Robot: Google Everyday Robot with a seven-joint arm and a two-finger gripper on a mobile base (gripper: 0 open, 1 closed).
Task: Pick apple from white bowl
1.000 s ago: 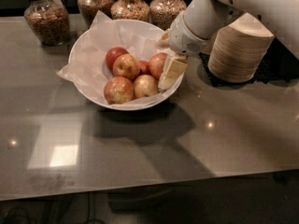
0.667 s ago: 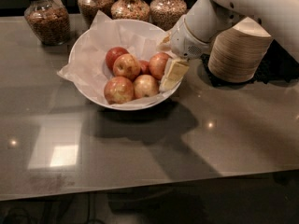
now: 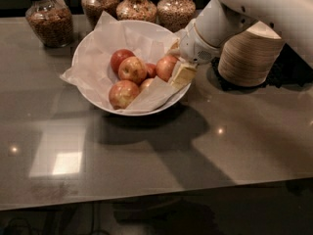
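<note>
The white bowl [image 3: 93,43], lined with crinkled white paper, stands on the grey table and holds several apples. The red-orange apple [image 3: 165,67] lies at the bowl's right side. My gripper [image 3: 177,62] reaches down into the bowl from the right. One cream finger [image 3: 182,75] presses on the apple's right front and the other sits behind the apple. The gripper is closing on this apple, which still rests in the bowl. A darker red apple [image 3: 121,58] and paler apples [image 3: 132,70] lie to its left.
A stack of tan disposable bowls [image 3: 249,55] stands just right of the arm. Several glass jars of grain [image 3: 49,21] line the back edge. A fold of paper [image 3: 151,94] covers part of the front apple. The table's front edge runs along the bottom.
The gripper stays at the same apple. The paper at the bowl's front right has risen and now hides part of a front apple.
</note>
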